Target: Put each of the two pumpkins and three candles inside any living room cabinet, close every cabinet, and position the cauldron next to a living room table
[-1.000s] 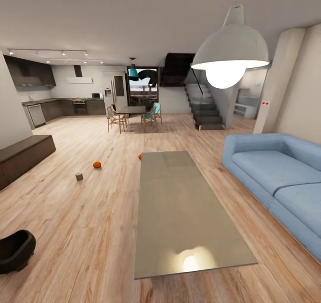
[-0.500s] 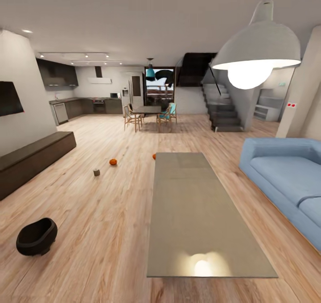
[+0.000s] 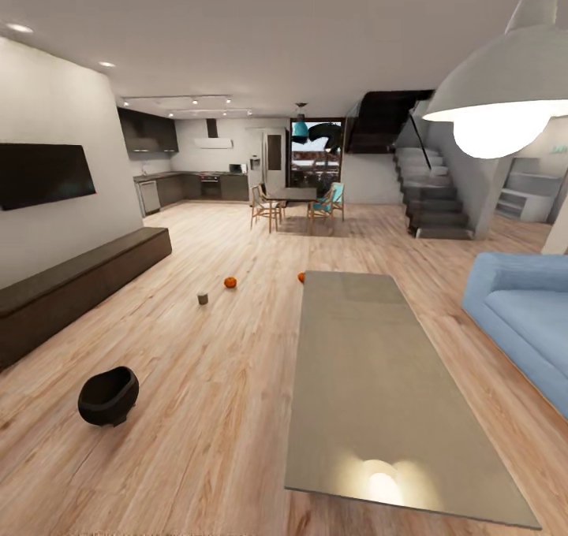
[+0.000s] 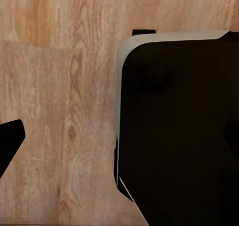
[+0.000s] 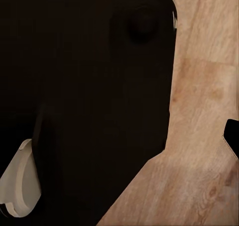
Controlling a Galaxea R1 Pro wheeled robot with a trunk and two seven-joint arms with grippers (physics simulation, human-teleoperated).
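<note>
On the light plank floor at the near left the black cauldron (image 3: 108, 395) sits tilted. Farther off lie two orange pumpkins (image 3: 229, 282) (image 3: 301, 277), the second at the far end of the grey table (image 3: 371, 378). An olive-grey candle (image 3: 203, 299) stands left of the first pumpkin. Along the left wall runs the long dark-brown cabinet (image 3: 75, 284), its drawers closed. In the left wrist view a dark fingertip (image 4: 9, 138) of my left gripper (image 4: 119, 136) pokes in over bare floor. The right gripper (image 5: 134, 131) likewise shows one fingertip (image 5: 232, 134). Both stand open and hold nothing.
A wall TV (image 3: 43, 175) hangs above the cabinet. The blue sofa (image 3: 525, 323) is right of the table, under a big white pendant lamp (image 3: 505, 87). A dining set (image 3: 292, 203), the kitchen and stairs (image 3: 430, 197) lie beyond. My own dark base (image 4: 179, 131) is below the wrists.
The whole picture has slid rightward, so the camera has turned left. The TV and more of the cabinet and the cauldron have come into view. Nothing on the floor has moved.
</note>
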